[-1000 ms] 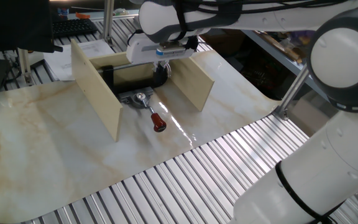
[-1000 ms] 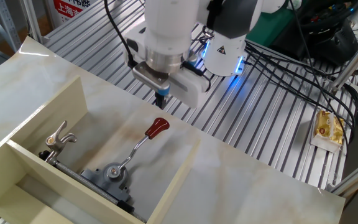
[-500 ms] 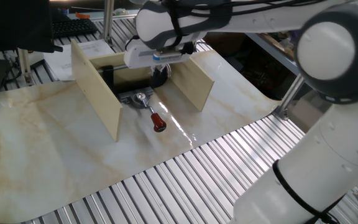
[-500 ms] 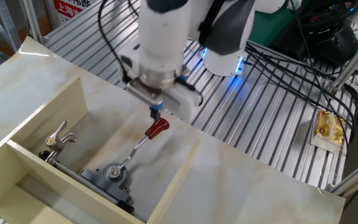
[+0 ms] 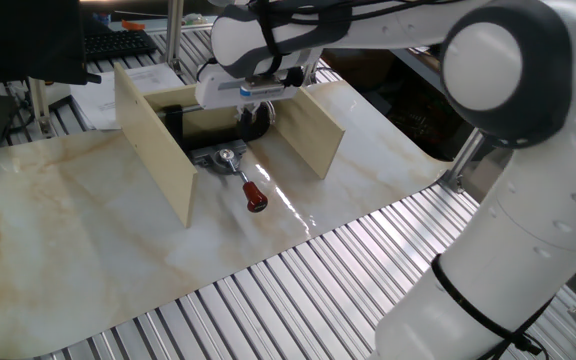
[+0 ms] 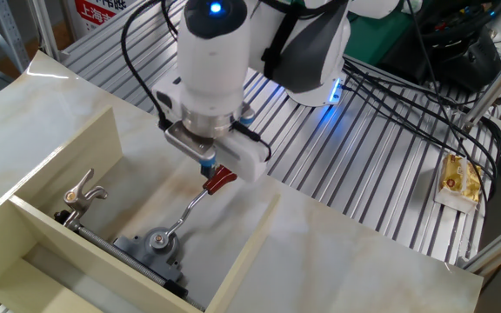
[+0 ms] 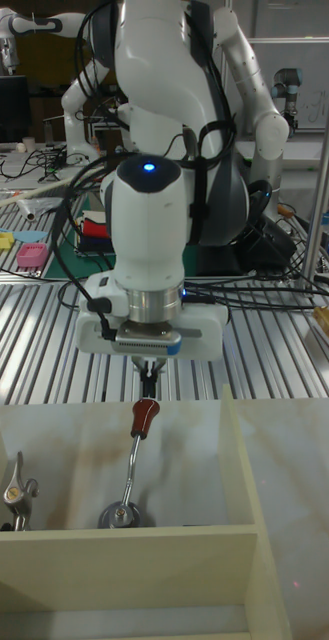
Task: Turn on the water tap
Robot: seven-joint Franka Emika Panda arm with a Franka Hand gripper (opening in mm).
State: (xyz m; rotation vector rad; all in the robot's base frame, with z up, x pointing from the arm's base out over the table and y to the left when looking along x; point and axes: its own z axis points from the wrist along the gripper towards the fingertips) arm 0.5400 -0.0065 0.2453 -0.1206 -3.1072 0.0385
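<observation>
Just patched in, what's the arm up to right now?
The Franka's gripper hangs just above the red knob of the tap lever, which sits between two upright wooden panels on the marble tabletop. The fingers look close together and are not gripping the knob; contact cannot be confirmed. A small metal tap stands at the far end of the clamp bar.

slatted metal table [image 5: 268, 300], marble sheet [image 5: 78, 220], wooden partitions [image 5: 153, 140]
</observation>
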